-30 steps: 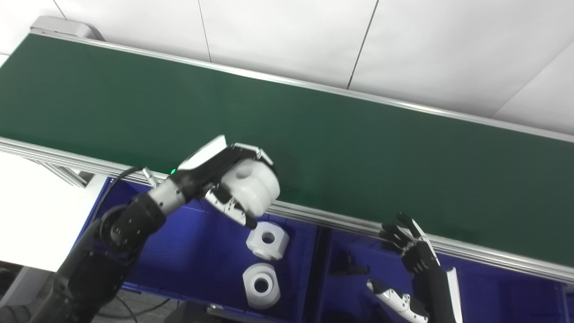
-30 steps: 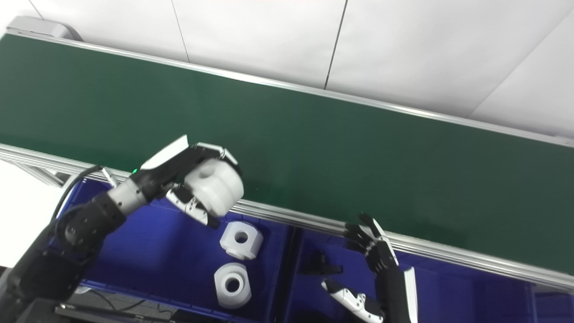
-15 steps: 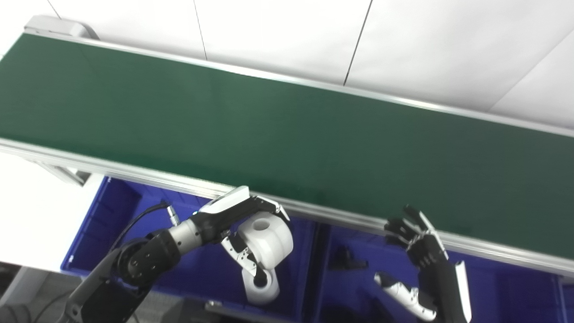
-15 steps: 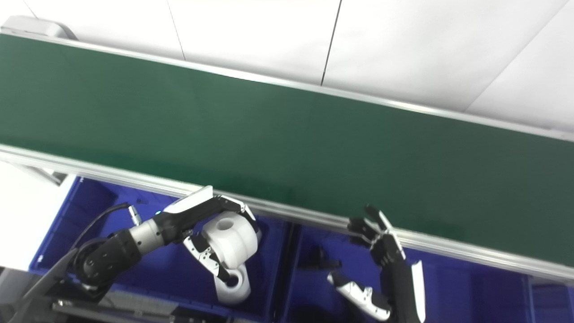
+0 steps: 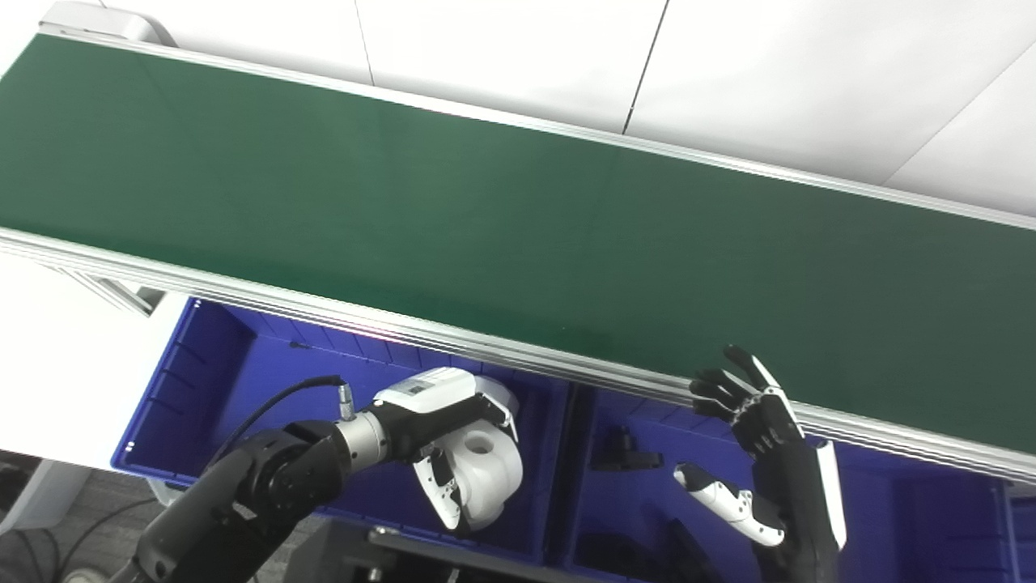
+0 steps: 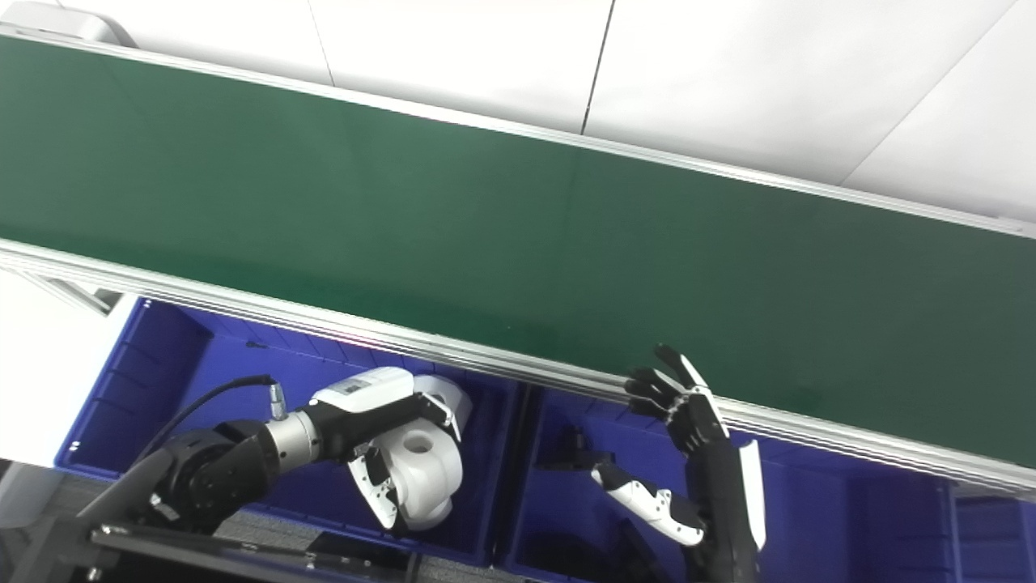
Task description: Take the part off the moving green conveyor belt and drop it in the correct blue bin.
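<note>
Down from the belt edge and into the left blue bin (image 5: pixel 202 380) has come the left hand (image 5: pixel 441 437), bringing the white part (image 5: pixel 486 474) with it; its fingers wrap the top of the part and the thumb clamps the near side, so the part hangs low inside the bin, not yet let go. Other white parts I saw there a second ago are now partly hidden behind it. Beside it, the right hand (image 5: pixel 757 441) holds nothing, fingers spread and raised over the right blue bin (image 5: pixel 890 502), where small dark pieces (image 5: pixel 627 453) lie. Beyond the bins, the green conveyor belt (image 5: pixel 502 210) runs bare across the whole view. To my eye the pick and carry are done; only the release into the bin is left.
</note>
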Motion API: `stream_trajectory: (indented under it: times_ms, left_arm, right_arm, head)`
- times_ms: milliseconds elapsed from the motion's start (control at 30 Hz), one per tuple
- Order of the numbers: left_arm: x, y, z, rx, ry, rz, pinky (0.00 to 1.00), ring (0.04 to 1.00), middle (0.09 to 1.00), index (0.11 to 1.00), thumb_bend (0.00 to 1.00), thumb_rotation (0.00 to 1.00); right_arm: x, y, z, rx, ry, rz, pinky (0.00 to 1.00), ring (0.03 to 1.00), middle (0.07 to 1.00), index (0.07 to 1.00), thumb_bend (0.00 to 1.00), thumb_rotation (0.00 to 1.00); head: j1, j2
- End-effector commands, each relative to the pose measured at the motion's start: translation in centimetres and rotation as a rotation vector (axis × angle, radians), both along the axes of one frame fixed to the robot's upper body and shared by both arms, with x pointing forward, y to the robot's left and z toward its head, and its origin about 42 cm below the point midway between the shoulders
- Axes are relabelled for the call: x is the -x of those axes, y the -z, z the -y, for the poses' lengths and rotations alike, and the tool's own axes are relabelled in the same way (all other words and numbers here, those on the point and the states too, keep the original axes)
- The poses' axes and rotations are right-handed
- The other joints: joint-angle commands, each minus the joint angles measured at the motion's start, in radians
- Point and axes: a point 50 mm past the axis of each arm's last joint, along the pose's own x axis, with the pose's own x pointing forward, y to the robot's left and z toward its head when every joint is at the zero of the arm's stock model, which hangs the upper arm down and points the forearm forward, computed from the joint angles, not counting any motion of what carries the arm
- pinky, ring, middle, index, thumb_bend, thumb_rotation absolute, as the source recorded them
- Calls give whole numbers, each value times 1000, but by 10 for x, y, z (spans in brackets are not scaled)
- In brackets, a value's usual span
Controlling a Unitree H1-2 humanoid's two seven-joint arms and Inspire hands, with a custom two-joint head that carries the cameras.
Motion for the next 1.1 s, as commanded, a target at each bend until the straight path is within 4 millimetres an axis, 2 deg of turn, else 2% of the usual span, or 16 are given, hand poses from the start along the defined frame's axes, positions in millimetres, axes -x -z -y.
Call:
stream_trajectory:
  times_ms: [0, 33, 67, 133, 233, 333, 433, 467, 500, 600, 733, 867, 967, 1067]
  left_arm:
    - [0, -11, -1, -97, 16, 77, 987, 923, 893, 865, 600, 898]
    - [1, -12, -1, -122, 14, 81, 995, 967, 932, 901, 682, 959]
    - [3, -14, -1, -140, -6, 81, 998, 981, 945, 913, 711, 979]
    - [7, -19, -2, -150, -43, 78, 1000, 997, 991, 975, 850, 997]
    - [14, -30, -5, -111, -85, 87, 1000, 1000, 999, 997, 928, 1000]
    - [21, -39, -8, 43, -166, 83, 1000, 1000, 1000, 1000, 914, 974]
    - [26, -41, -14, 328, -269, 54, 1000, 996, 996, 968, 848, 800]
    - [26, -39, -17, 422, -305, 33, 975, 986, 990, 959, 851, 726]
    - [26, -36, -19, 503, -338, 19, 969, 984, 989, 957, 852, 717]
    - [25, -32, -18, 686, -387, -3, 864, 936, 957, 936, 881, 657]
    - [23, -35, -9, 847, -408, -54, 889, 935, 945, 922, 895, 608]
    - [22, -37, 4, 1019, -381, -105, 912, 943, 940, 914, 871, 507]
    - [21, -37, 10, 1043, -355, -72, 880, 915, 921, 905, 873, 463]
    - [23, -35, 13, 1058, -349, -72, 902, 935, 942, 923, 880, 441]
  right_arm:
    - [-2, -4, -1, 1, 8, 16, 668, 729, 759, 865, 755, 454]
    - [-2, -4, -1, 3, 9, 17, 665, 728, 757, 864, 753, 453]
    - [-2, -4, -2, 2, 13, 22, 663, 727, 756, 864, 753, 453]
    - [-2, -4, -2, -3, 21, 26, 653, 718, 754, 863, 754, 461]
    - [0, -6, -1, -13, 30, 22, 649, 716, 755, 862, 754, 459]
    - [0, -6, 0, -12, 26, 25, 652, 722, 758, 862, 750, 453]
    - [2, -5, 1, -1, 17, 30, 664, 727, 760, 866, 760, 472]
    - [2, -5, 2, -2, 14, 28, 669, 730, 763, 867, 767, 475]
    - [3, -5, 2, -3, 8, 27, 669, 731, 764, 867, 768, 475]
    - [9, -6, 3, 4, -1, 24, 679, 745, 775, 872, 779, 478]
    - [22, -8, 4, 49, -16, 30, 703, 760, 791, 879, 782, 471]
    - [39, -14, 4, 119, -44, 7, 739, 783, 813, 885, 819, 445]
    - [48, -17, 3, 162, -66, -13, 768, 814, 842, 897, 834, 443]
    - [54, -17, 2, 182, -74, -35, 782, 837, 868, 912, 853, 435]
  head:
    - [-3, -9]
    - [-3, -9]
    - [-9, -11]
    - [-12, -9]
    - [-32, -7]
    - [-40, -14]
    - [-57, -24]
    - [-59, -25]
    - [-64, -27]
    - [-95, -35]
    - [-147, -47]
    - [-177, -56]
    - [-190, -59]
    - [-207, -70]
